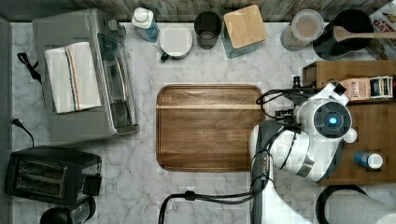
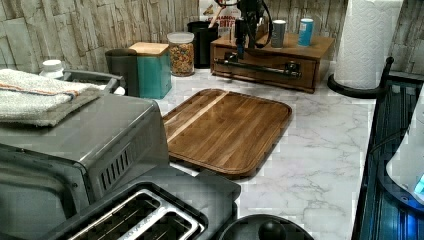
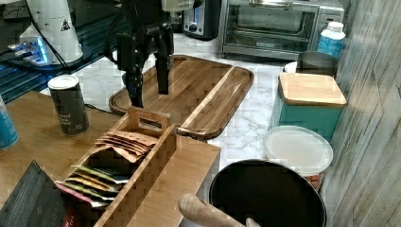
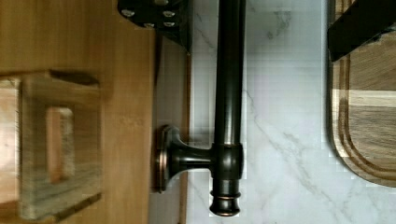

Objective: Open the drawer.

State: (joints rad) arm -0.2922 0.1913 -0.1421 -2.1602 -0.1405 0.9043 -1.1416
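The wooden caddy point(image 3: 126, 165) sits on top of the drawer unit, packed with flat tea packets point(image 3: 124, 142) standing in a row, brown ones at the far end and coloured ones nearer in the right view. Beside it stand a dark can point(image 3: 69, 105) and a blue can point(image 2: 305, 31). Along the back wall in the left view, a clear jar point(image 2: 181, 53) holds cereal-like bits, a teal canister point(image 2: 151, 69) wears a wooden lid, and a black pot point(image 1: 346, 32) holds a wooden spoon point(image 1: 359, 34). The big wooden tray point(image 1: 208, 127) lies in the middle of the marble counter point(image 2: 320, 150).

Now the drawer point(image 2: 265, 67): it sits at the back of the left view, a little right of the middle, under that wooden top, and it looks closed, front flush with the case. It is brown wood, wide and shallow, with a long dark metal bar handle point(image 4: 229, 107) running across its front, held off the wood by a round-based post and ending in a small knob.

The gripper point(image 3: 149, 80) hangs just in front of the drawer, above the handle, fingers point(image 3: 162, 71) spread apart and pointing down, holding nothing. In the wrist view one finger is over the drawer side, the other over the tray side, with the bar lying between them.
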